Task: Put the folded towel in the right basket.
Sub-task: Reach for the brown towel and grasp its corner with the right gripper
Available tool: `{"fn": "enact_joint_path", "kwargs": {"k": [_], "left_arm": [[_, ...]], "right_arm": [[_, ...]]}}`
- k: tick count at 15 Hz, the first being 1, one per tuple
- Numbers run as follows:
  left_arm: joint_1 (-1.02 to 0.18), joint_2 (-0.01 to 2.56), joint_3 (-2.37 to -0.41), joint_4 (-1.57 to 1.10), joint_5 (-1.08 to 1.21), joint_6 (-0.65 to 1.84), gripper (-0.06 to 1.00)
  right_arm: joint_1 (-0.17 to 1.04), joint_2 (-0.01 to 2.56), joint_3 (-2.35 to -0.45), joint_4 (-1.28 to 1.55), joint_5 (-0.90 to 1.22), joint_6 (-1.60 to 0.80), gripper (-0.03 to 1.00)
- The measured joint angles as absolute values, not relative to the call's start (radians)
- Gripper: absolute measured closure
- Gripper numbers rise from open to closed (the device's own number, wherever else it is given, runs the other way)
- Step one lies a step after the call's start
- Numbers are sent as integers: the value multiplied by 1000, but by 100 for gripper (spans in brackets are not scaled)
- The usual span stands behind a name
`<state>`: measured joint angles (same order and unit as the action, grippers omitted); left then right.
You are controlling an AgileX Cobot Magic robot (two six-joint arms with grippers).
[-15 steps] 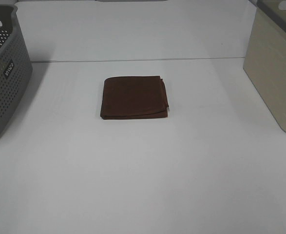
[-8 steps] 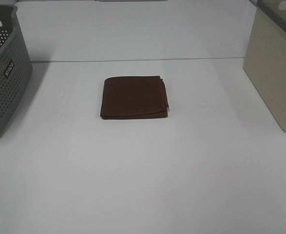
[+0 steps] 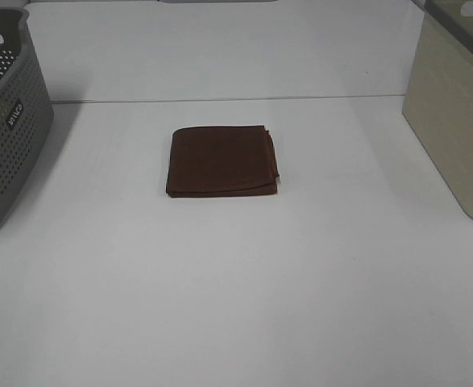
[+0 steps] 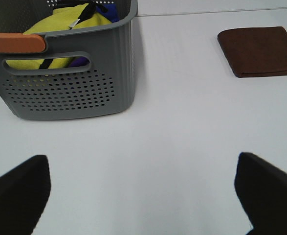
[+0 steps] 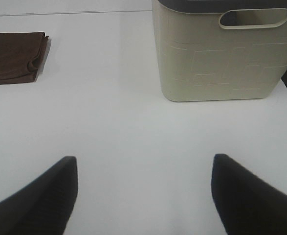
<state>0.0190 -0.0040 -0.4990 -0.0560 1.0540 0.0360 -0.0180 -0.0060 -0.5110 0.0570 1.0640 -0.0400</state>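
A brown folded towel (image 3: 222,160) lies flat on the white table, at the middle. It also shows in the left wrist view (image 4: 260,50) and in the right wrist view (image 5: 15,57). The beige right basket (image 3: 455,105) stands at the table's right edge; the right wrist view shows its wall and handle slot (image 5: 221,54). My left gripper (image 4: 143,193) is open and empty, well short of the towel. My right gripper (image 5: 144,193) is open and empty, between towel and basket but apart from both. Neither gripper shows in the exterior high view.
A grey perforated basket (image 3: 2,121) stands at the left edge. In the left wrist view (image 4: 67,73) it holds yellow and blue cloth. A seam crosses the table behind the towel.
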Motion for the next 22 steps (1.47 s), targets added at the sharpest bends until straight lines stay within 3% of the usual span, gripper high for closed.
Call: {"fn": "enact_joint_path", "kwargs": {"k": [22], "left_arm": [[19,-4,-499,-56,1054,36,-3]], "right_arm": [[-18,-6,-511,74,1064,-40,25]]}}
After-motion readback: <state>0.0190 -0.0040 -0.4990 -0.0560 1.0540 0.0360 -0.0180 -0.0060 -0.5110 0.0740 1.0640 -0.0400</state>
